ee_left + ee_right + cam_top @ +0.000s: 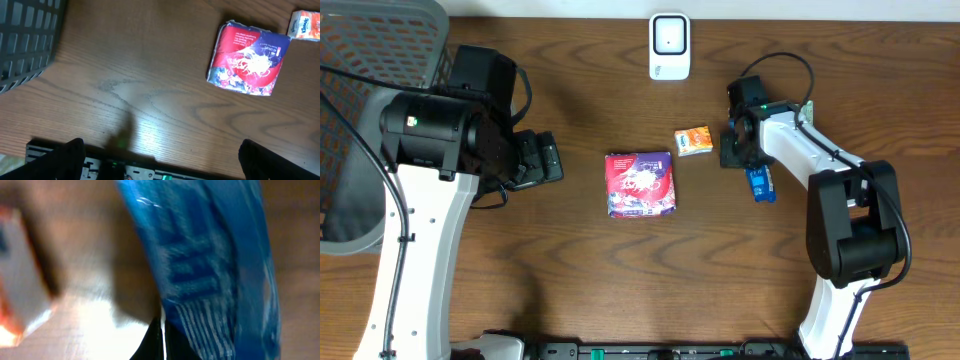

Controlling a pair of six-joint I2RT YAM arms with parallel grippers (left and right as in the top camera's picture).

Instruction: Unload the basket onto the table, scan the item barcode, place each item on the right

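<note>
Right jaws pressed together, holding nothing, at the edge of the blue packet point(760, 185); up close its stripes fill the wrist view point(200, 270), blurred. Packet sits toward the bench's point(570, 290) right edge, well short of the scanner point(669, 45) at the far edge. Orange pack point(694, 141) just beside my right jaws. Red packet point(640, 183) lies flat mid-bench. Left jaws spread wide, holding nothing, toward the left edge near the basket point(380, 40).
</note>
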